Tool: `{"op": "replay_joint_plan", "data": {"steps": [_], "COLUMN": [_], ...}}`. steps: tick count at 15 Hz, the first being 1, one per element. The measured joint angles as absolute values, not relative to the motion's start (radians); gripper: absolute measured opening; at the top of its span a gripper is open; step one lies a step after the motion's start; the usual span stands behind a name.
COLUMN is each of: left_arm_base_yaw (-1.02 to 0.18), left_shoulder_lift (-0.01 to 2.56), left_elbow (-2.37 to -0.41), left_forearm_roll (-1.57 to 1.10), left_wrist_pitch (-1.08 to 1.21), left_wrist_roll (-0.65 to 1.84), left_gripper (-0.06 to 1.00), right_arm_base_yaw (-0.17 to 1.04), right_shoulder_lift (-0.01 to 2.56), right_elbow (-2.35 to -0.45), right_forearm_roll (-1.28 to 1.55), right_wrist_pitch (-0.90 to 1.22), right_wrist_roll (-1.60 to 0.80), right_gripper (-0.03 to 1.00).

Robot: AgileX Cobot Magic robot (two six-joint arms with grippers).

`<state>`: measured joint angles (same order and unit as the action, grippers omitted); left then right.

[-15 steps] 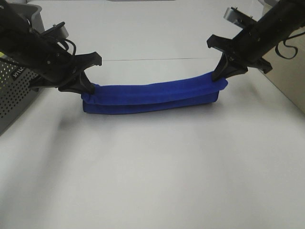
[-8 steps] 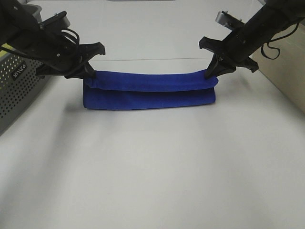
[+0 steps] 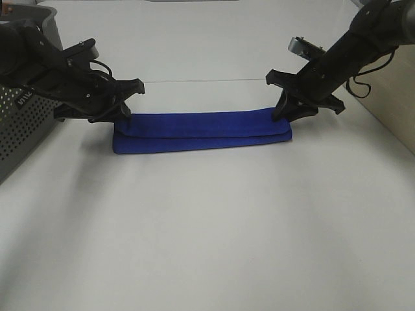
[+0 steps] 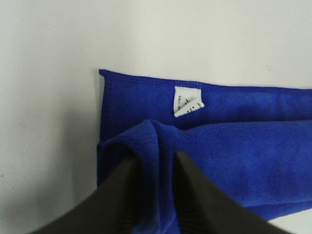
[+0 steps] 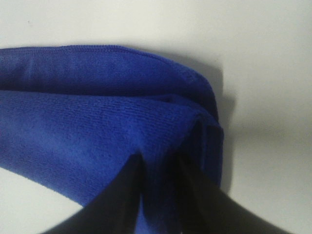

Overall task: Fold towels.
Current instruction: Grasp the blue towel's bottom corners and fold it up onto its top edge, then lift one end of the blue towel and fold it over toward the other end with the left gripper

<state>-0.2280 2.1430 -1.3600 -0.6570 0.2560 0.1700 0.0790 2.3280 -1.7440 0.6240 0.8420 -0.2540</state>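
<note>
Exterior high: the blue towel lies folded into a long strip across the counter, with bare surface before and behind it. A perforated grey bin is cut off at the left, and I cannot see its contents.

Left wrist: the left claw pinches a ridge at the towel's end, with the white tag just beyond.

Right wrist: the right claw pinches the opposite end; its fingers are blurred.

The towel is plush matt cloth, the table smooth and matt, the fingers matt black plastic.
</note>
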Motion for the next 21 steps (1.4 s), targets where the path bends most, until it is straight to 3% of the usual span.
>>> {"op": "replay_joint_plan", "data": {"steps": [2, 4, 11, 21], "left_arm_base_yaw": [-0.228, -0.224, -0.183, -0.183], "left_shoulder_lift": [2.141, 2.117, 2.131, 2.306], "left_elbow": [-1.361, -1.361, -1.364, -1.590], "left_forearm_roll": [-0.657, -0.607, -0.552, -0.634], "left_wrist_pitch": [0.256, 0.268, 0.386, 0.562], "left_wrist_roll": [0.170, 0.170, 0.145, 0.148], "left_gripper": [0.58, 0.79, 0.80, 0.80], "right_arm_base_yaw": [0.078, 0.078, 0.078, 0.078], "right_shoulder_lift": [2.328, 2.314, 2.247, 2.246], "right_elbow": [-1.744, -1.745, -1.747, -1.747], "right_forearm_roll": [0.628, 0.615, 0.548, 0.548], "right_wrist_pitch": [0.879, 0.936, 0.991, 0.952], "right_wrist_roll": [-0.254, -0.254, -0.249, -0.249], "right_gripper": [0.69, 0.82, 0.83, 0.83]}}
